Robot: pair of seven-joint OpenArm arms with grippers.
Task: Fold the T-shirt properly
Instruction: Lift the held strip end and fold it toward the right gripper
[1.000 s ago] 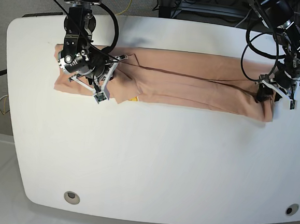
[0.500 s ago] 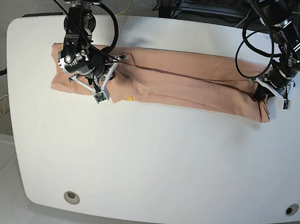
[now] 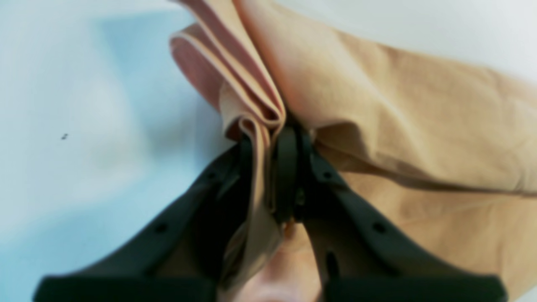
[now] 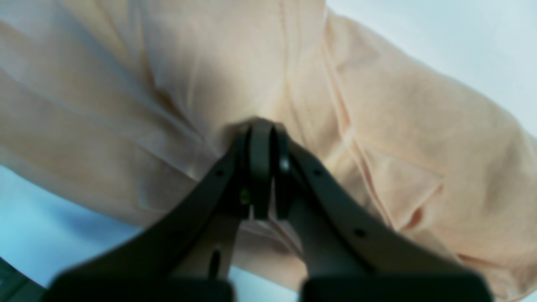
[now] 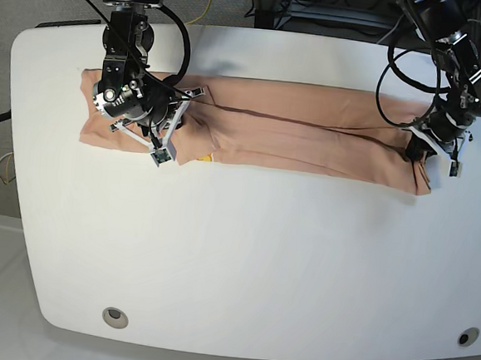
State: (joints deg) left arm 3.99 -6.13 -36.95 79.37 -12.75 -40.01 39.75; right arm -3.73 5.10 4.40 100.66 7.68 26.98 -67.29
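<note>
The T-shirt (image 5: 302, 139) lies as a long, narrow peach band across the far part of the white table (image 5: 250, 264), stretched between the two arms. At its end on the base view's right, the left gripper (image 5: 416, 150) has its jaws pinched together on the cloth — the left wrist view shows several folded layers of hem (image 3: 251, 113) bunched between the black fingers (image 3: 287, 167), the fabric rising in pleats just beyond the tips. At the other end the right gripper (image 5: 162, 132) presses down among the shirt's folds, its jaws drawn tight with a small ridge of fabric gathered at the tips (image 4: 262, 130). A sliver of yellow tag (image 5: 208, 157) peeks out at the near edge — just beside the right gripper.
</note>
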